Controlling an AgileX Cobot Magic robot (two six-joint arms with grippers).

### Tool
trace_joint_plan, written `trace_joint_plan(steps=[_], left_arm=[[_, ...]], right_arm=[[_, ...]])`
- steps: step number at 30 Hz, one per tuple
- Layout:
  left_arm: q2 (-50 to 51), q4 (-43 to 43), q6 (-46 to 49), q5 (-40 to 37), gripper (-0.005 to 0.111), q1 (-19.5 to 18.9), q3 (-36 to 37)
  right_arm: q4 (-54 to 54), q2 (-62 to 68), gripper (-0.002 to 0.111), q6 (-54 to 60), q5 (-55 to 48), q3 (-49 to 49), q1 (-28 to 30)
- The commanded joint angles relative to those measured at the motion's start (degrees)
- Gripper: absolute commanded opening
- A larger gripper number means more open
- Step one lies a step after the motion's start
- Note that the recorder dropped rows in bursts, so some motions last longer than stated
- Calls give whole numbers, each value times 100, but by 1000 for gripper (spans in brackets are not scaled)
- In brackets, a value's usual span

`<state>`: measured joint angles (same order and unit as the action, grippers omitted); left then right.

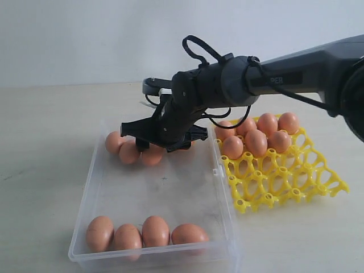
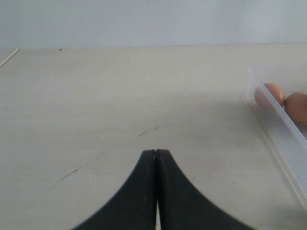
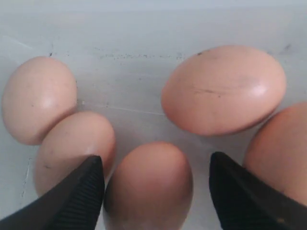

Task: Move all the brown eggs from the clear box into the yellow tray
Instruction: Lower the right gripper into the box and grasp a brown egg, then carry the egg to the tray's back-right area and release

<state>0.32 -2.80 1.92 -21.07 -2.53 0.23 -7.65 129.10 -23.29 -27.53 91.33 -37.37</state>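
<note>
My right gripper (image 1: 162,139) reaches across into the far end of the clear box (image 1: 85,216) and stands open over a cluster of brown eggs (image 1: 129,152). In the right wrist view one egg (image 3: 148,187) lies between the open gripper's (image 3: 156,160) fingers, with a gap at one side; several more eggs (image 3: 223,88) crowd around it. Another row of eggs (image 1: 155,230) lies along the box's near wall. The yellow tray (image 1: 284,182) to the right holds several eggs (image 1: 256,142) in its far cups. My left gripper (image 2: 156,152) is shut on nothing above bare table.
The right arm (image 1: 296,71) stretches over the tray's far rows. In the left wrist view the clear box's wall (image 2: 283,120) and two eggs (image 2: 271,93) show at the edge. Pale tabletop (image 1: 45,148) surrounds box and tray. The tray's near cups stand unfilled.
</note>
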Motion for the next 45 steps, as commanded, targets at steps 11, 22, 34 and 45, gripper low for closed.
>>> trace_joint_plan(steps=[11, 22, 34, 45], left_arm=[[-32, -32, -33, 80, 0, 29, -23], [-32, -32, -33, 80, 0, 29, -23], [-32, -32, -33, 80, 0, 29, -23], [-32, -32, -33, 80, 0, 29, -23]], right_arm=[[255, -613, 0, 125, 1077, -256, 2], [1150, -3126, 0, 1690, 4155, -4059, 1689], [765, -3059, 0, 2180, 5291, -5119, 3220], [713, -2399, 37, 2438, 5509, -5095, 3220]])
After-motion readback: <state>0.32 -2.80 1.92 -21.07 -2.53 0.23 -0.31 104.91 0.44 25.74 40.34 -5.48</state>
